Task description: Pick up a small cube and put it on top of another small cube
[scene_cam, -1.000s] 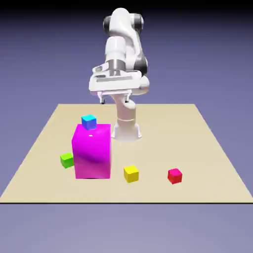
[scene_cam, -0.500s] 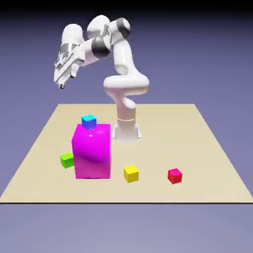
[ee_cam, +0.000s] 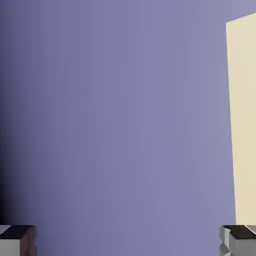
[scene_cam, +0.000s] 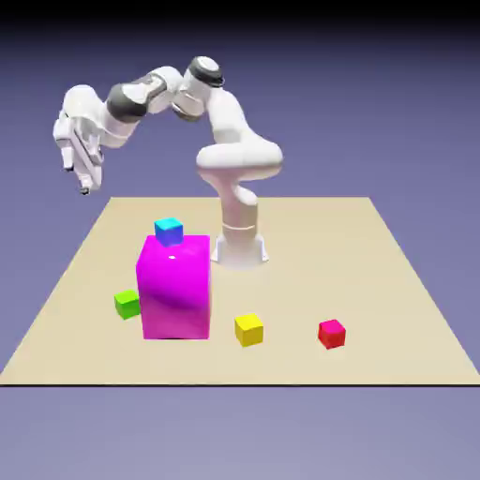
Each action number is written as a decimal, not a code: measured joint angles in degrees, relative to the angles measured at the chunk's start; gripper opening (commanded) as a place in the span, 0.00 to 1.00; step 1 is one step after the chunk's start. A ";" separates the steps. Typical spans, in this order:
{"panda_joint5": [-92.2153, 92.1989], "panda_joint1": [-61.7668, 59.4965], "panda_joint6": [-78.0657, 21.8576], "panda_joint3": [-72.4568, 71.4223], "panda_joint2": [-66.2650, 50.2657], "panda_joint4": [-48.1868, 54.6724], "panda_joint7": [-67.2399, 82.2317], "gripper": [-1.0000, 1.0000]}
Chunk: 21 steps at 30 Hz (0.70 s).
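While the arm bends high: its upper links sweep from the base toward the exterior view's left, past the desk's [scene_cam: 394, 281] left edge.
Hand: the jaws [scene_cam: 84, 190] hang off the desk's ten o'clock corner, pointing down.
Jaws: spread wide, nothing between them; in the hand view the two finger tips [ee_cam: 17, 239] sit at opposite bottom corners.
Hand view: mostly backdrop, with a strip of desk at three o'clock.
Green cube [scene_cam: 127, 303]: on the desk, just beside the magenta block [scene_cam: 174, 287] at its nine o'clock.
Cyan-topped cube [scene_cam: 169, 231]: at the magenta block's twelve o'clock, resting on top of it.
Others: yellow cube [scene_cam: 248, 329] and red cube [scene_cam: 331, 333] toward five o'clock.
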<state>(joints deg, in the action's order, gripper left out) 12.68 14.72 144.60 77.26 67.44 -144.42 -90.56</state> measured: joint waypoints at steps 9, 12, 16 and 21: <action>3.07 3.39 -7.11 18.69 8.41 4.01 -11.64 0.50; 4.09 4.52 -9.48 24.92 11.22 5.35 -15.52 0.50; 5.45 6.03 -12.65 33.22 14.96 7.13 -20.69 0.50; 6.93 7.66 -16.06 42.20 19.00 9.06 -26.28 0.50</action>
<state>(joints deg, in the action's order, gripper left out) 19.60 22.38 128.53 119.46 86.44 -135.37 -116.84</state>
